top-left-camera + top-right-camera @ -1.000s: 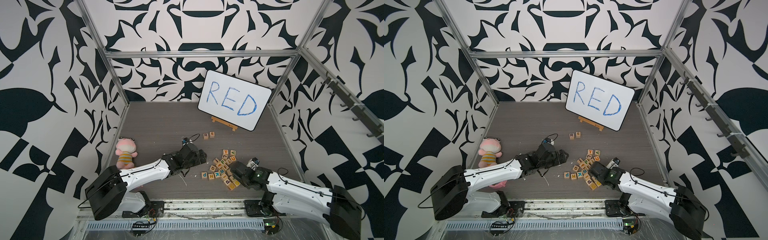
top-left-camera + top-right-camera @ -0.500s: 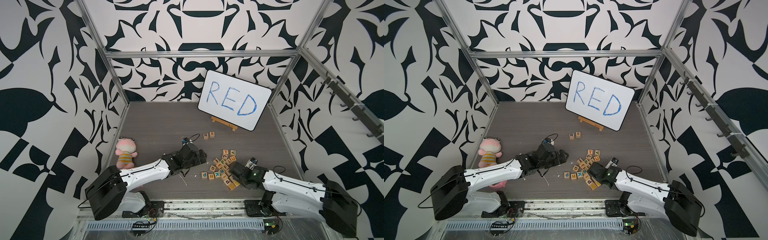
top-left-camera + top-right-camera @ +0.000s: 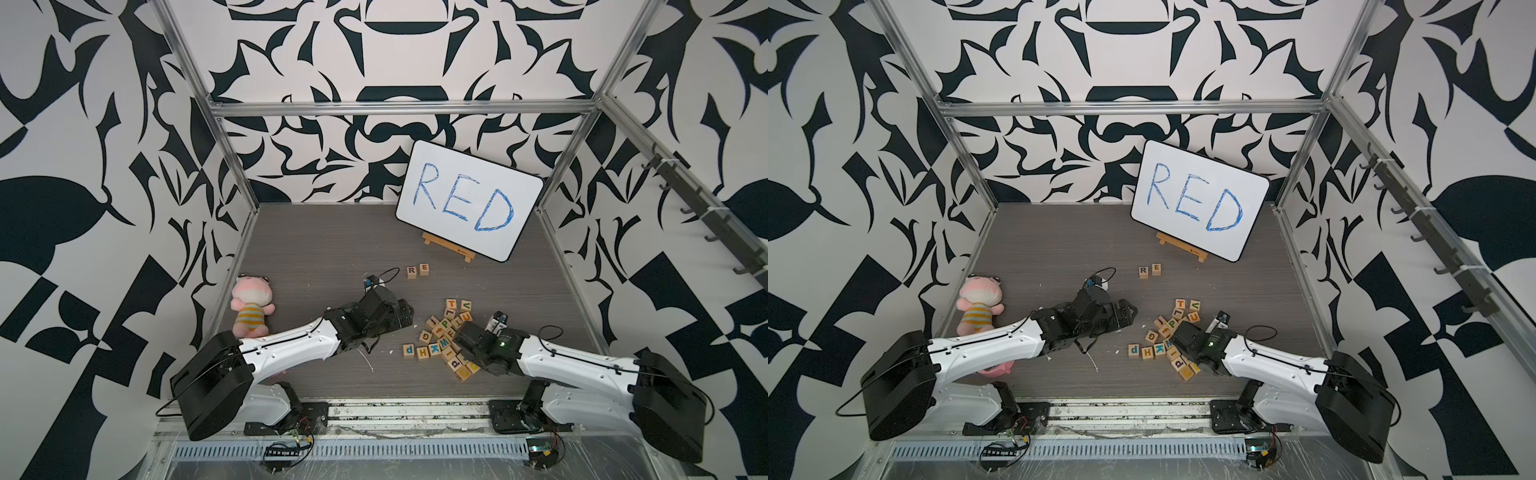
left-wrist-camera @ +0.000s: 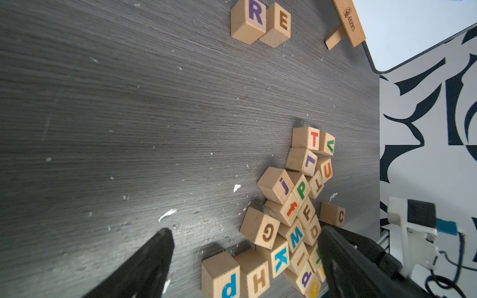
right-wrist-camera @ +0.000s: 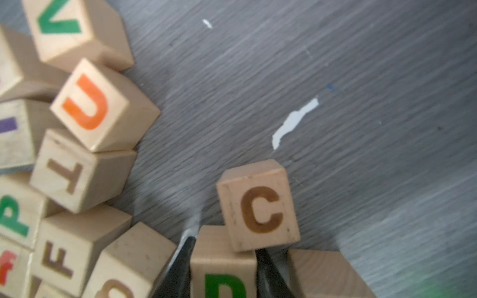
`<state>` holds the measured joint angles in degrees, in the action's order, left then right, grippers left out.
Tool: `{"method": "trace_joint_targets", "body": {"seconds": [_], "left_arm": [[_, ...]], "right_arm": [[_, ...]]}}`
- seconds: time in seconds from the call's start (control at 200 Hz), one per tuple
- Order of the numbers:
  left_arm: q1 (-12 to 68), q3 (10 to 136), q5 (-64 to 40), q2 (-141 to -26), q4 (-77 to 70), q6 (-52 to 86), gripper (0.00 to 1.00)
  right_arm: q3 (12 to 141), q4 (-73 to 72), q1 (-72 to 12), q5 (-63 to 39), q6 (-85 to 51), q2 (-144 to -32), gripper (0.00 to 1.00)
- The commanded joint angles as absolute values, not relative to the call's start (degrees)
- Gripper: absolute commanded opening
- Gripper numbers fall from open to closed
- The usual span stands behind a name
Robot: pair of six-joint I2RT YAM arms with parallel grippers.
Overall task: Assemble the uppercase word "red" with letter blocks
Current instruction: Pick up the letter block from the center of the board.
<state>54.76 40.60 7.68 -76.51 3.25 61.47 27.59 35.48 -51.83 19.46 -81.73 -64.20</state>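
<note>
An R block (image 3: 411, 272) and an E block (image 3: 424, 269) stand side by side on the dark floor in front of the board, and show in the left wrist view too as the R block (image 4: 249, 22) and the E block (image 4: 280, 22). The other letter blocks (image 3: 446, 336) lie in a loose pile. My right gripper (image 5: 225, 246) reaches into that pile, shut on the green D block (image 5: 222, 273), one finger on each side. My left gripper (image 3: 409, 311) is just left of the pile, open and holding nothing.
A brown C block (image 5: 258, 206) touches the D block's far edge, and U (image 5: 89, 103), T and F blocks crowd one side. A white board (image 3: 467, 201) with "RED" on it leans at the back. A pink plush toy (image 3: 251, 307) lies by the left wall.
My right gripper has pushed a little further into the pile and its jaws have closed onto the D block. The left arm has not moved.
</note>
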Motion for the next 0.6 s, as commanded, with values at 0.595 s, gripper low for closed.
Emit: {"method": "trace_joint_targets", "body": {"seconds": [0.595], "left_arm": [[54.97,38.58,5.21,-73.48,-3.09,59.29,0.91]], "right_arm": [[50.93,44.82,-51.57,27.95,-41.81,-63.36,0.21]]}}
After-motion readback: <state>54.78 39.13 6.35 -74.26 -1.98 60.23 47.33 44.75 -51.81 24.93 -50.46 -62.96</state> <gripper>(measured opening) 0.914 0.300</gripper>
